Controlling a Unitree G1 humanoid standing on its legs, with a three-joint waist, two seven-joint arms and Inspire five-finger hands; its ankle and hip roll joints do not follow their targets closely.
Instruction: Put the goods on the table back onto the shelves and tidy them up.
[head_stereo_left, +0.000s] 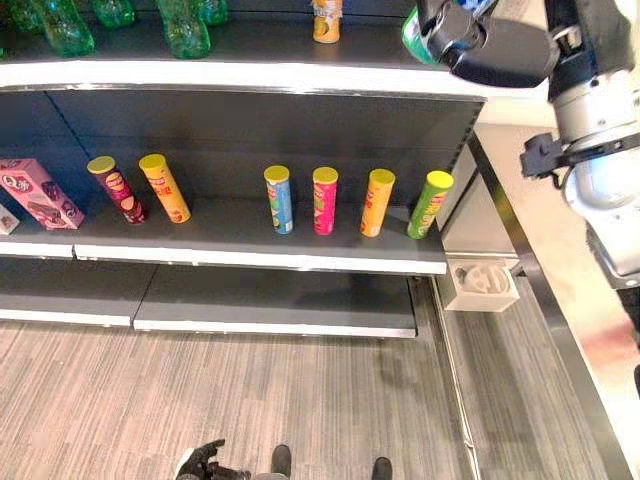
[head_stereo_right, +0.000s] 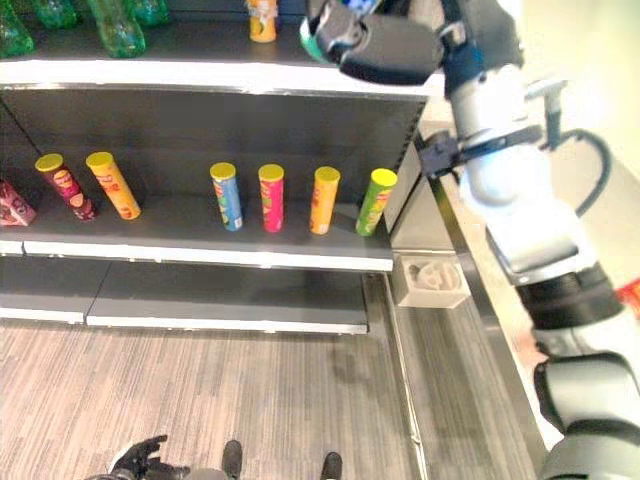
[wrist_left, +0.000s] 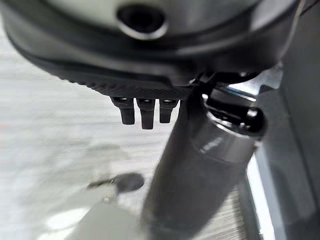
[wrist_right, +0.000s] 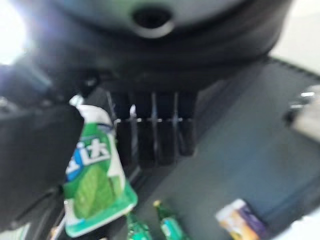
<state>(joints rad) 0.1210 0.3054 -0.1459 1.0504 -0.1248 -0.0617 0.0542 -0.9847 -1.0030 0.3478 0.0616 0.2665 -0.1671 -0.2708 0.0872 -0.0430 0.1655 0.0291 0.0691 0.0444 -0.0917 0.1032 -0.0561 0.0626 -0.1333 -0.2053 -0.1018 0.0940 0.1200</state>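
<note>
Right robot hand (wrist_right: 150, 130) is pinched on a green-and-white plastic gum bottle at the top shelf (head_stereo_left: 250, 72); judged light, firm, best held around its body.

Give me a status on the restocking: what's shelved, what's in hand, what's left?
Shelved: six crisp tubes stand on the middle shelf; green bottles stand on the top shelf. In hand: the right hand holds a green-and-white plastic gum bottle up at the top shelf, not yet released. The left hand hangs low. The table is out of view, so what's left is unknown.
</note>
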